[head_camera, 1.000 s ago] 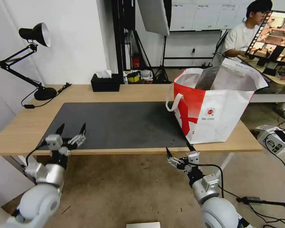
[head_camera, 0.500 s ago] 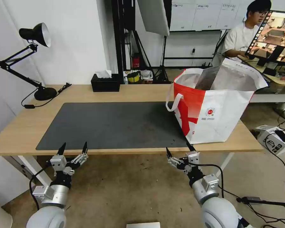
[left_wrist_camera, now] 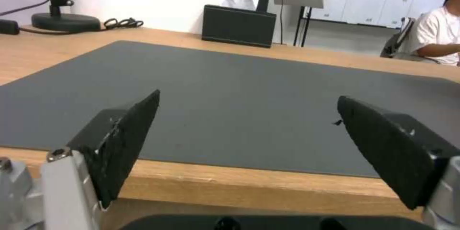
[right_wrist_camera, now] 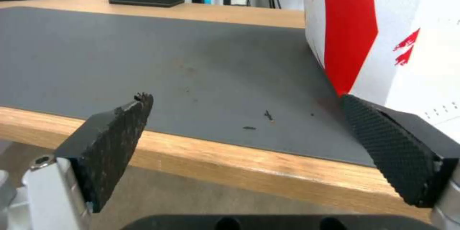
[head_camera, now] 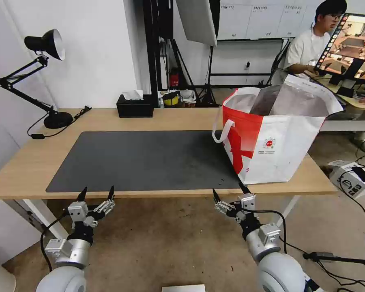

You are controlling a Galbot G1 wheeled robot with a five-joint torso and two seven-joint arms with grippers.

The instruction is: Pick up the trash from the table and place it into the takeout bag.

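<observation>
From my remote station, both of my arms are held in front of the front edge of the desk (head_camera: 24, 168), neither touching it. My left gripper (head_camera: 96, 193) sits just in front of the front edge near the dark grey mat's (head_camera: 150, 158) front-left corner, its two black fingers (left_wrist_camera: 127, 134) spread wide with nothing between them — the left wrist view looks between them, just above the level of the desk top. My right gripper (head_camera: 227, 194) is parked at the front edge near the mat's front-right corner, its jaws likewise wide apart and holding nothing; its wrist view shows the desk edge, a few dark crumbs (right_wrist_camera: 258, 121) on the mat and the red-and-white side of the takeout bag (right_wrist_camera: 383, 43) close by.

The takeout bag (head_camera: 275, 134) stands upright at the right end of the desk, its near-left part on the mat and the rest on bare wood toward the front-right corner. Its mouth is open, the silver lining showing, a white strap handle (head_camera: 222, 129) drooping down its left side and the small round red logo (head_camera: 269, 143) facing me. What lies inside I cannot tell.

Along the back edge, a black tissue box (head_camera: 135, 106) sits just behind the mat, a white tissue poking from its top. A black desk lamp (head_camera: 42, 44) stands at the back-left corner, its cord (head_camera: 48, 132) trailing across the wood.
</observation>
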